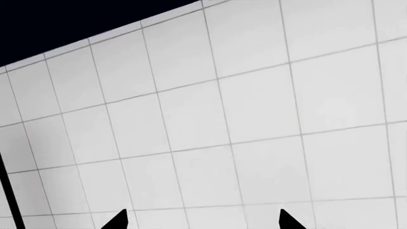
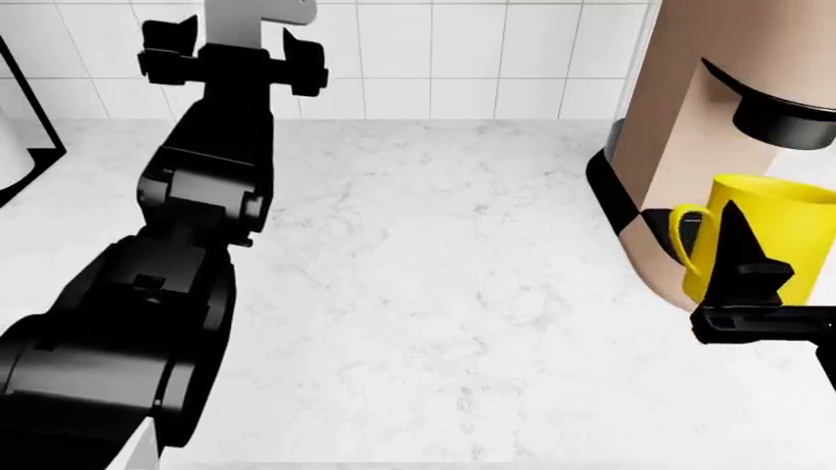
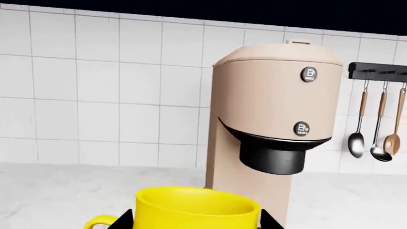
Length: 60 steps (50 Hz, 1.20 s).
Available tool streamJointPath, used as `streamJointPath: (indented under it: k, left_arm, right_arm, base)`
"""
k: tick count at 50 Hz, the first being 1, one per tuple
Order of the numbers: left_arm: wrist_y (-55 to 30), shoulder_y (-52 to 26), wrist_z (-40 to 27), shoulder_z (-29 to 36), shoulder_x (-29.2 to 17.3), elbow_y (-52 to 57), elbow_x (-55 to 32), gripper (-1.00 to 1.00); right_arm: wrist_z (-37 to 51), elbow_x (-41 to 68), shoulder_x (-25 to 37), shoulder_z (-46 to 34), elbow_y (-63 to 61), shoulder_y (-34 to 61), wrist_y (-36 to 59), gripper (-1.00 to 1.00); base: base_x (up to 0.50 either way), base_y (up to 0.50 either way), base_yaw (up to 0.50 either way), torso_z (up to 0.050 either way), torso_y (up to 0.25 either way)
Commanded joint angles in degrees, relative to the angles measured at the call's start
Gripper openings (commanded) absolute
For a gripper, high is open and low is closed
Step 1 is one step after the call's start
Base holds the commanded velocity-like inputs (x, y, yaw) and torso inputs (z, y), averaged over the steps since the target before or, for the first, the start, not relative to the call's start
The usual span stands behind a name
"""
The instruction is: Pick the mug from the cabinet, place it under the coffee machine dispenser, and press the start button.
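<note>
The bright yellow mug (image 2: 773,230) hangs in front of the tall beige coffee machine (image 2: 686,108), below its black dispenser (image 2: 784,122), handle toward the left. My right gripper (image 2: 758,259) is shut on the mug, one black finger on each side of it. In the right wrist view the mug (image 3: 197,207) fills the space between the fingertips (image 3: 125,220), lower than the dispenser (image 3: 277,160) and nearer than it. Two round buttons (image 3: 309,74) (image 3: 301,128) sit on the machine's head. My left gripper (image 2: 235,44) is raised toward the tiled wall, open and empty (image 1: 203,222).
A white marble counter (image 2: 432,294) runs to the tiled back wall (image 2: 432,59). A black-framed object (image 2: 33,117) stands at the far left. Ladles and spoons hang from a black rail (image 3: 381,71) to the machine's right. A black ring (image 2: 609,191) circles the bottom of the machine's head.
</note>
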Motion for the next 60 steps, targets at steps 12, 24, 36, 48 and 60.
streamJointPath:
  k: [12,24,36,48,60]
  left_arm:
    - [0.1,1.0,-0.2,0.4,0.3,0.0,-0.1,1.00]
    - [0.2,1.3,-0.2,0.5,0.4,0.0,-0.1,1.00]
    - [0.3,1.5,-0.2,0.6,0.4,0.0,-0.2,1.00]
    - [0.2,1.4,-0.2,0.7,0.5,0.0,-0.2,1.00]
    - [0.2,1.4,-0.2,0.7,0.5,0.0,-0.3,1.00]
  right_arm:
    - [49.6,64.5,-0.8,19.4,11.3,-23.8,-34.0,-1.00]
    - [54.2,66.2,0.6,19.8,19.0,-21.2,-38.9,-1.00]
    - [57.6,66.0,3.0,18.3,26.5,-18.6,-44.3,-1.00]
    - [60.9,65.2,5.4,16.9,35.3,-14.9,-49.2,-1.00]
    - [63.6,65.0,6.6,15.9,42.7,-12.1,-53.4,-1.00]
  base:
    - [0.00,0.00,0.00,0.000,0.000]
    - [0.00,0.00,0.00,0.000,0.000]
    - [0.00,0.00,0.00,0.000,0.000]
    - [0.00,0.00,0.00,0.000,0.000]
    - [0.00,0.00,0.00,0.000,0.000]
